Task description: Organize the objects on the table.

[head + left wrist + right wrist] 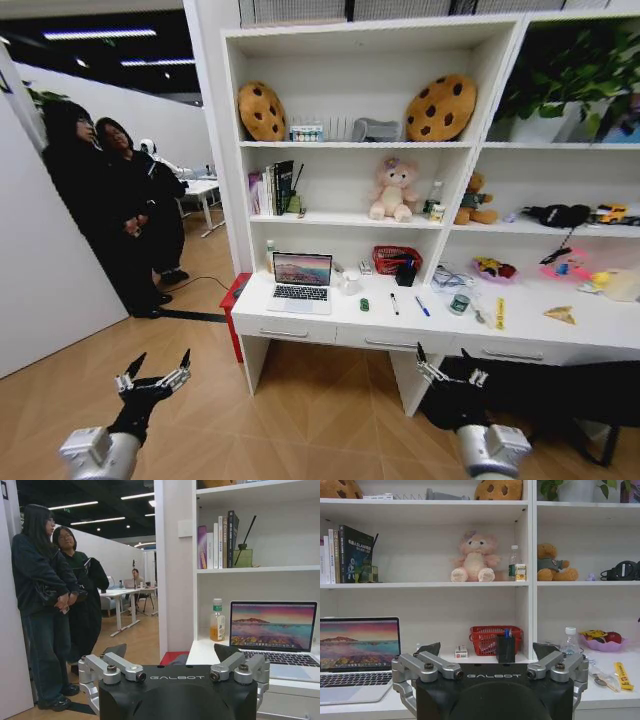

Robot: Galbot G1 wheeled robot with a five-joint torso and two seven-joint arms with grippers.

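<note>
left black gripper (154,368) spread, empty, low before long white desk (560,322) | right black gripper (447,364) spread, empty | open silver laptop (301,281) at desk's left end | green toy car (364,304), black marker (394,303), blue pen (422,306) along front edge

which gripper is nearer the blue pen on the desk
Right. The right gripper hangs below the desk edge, nearly under the blue pen. The left gripper is low over the floor, far off to the pen's left.

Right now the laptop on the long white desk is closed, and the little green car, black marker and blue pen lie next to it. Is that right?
Not quite. The laptop is open, its screen lit with a landscape picture, as the head view shows. The rest holds: the green car, black marker and blue pen lie beside it on the desk.
</note>
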